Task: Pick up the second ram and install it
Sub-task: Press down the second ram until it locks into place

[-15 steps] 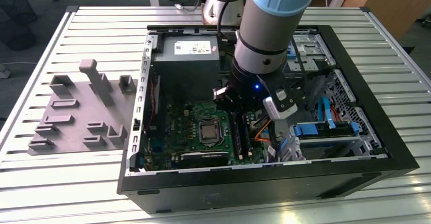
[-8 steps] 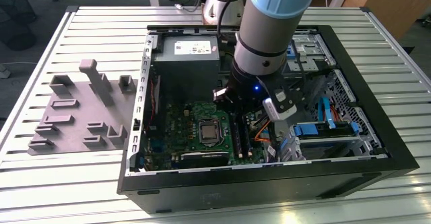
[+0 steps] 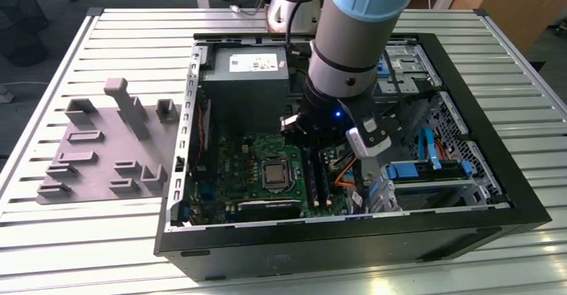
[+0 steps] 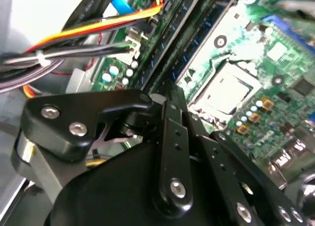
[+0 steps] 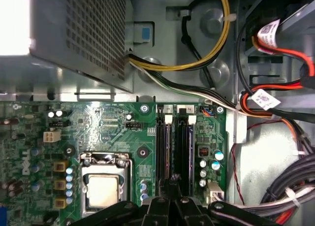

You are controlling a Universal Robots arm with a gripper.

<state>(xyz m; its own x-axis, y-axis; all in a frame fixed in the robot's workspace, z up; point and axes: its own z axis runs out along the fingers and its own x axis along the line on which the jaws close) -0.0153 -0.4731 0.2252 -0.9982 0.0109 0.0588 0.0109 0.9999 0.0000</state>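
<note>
Nearest the lens in both wrist views: black linkage of the gripper (image 4: 170,93) (image 5: 172,179), narrowing to a point directly over the slots (image 5: 177,147) (image 4: 182,44).
- Grip state: clenched.
- Ram: cannot tell it apart from the two long dark slots under the gripper. White latches sit at the far ends of the slots in the first wrist view.
- Board (image 5: 98,122) (image 3: 239,162): green, lying flat on the floor of the open case (image 3: 354,242). The CPU socket (image 5: 104,186) (image 4: 226,90) (image 3: 276,174), with its metal frame, is just beside the slots, on the exterior view's left.
- Power supply (image 3: 243,86) (image 5: 83,34): grey box at the far end of the case, beyond the board.
- Cables (image 5: 216,48) (image 4: 98,24): yellow, orange, black and white bundles run past the slots on the exterior view's right.
- Arm (image 3: 354,36): reaches down from the far side into the middle of the case, its wrist above the slot area.
- Table (image 3: 106,242): slatted metal, carrying the case. A grey fixture (image 3: 97,149) with several upright holders sits on the exterior view's left, apart from the case.
</note>
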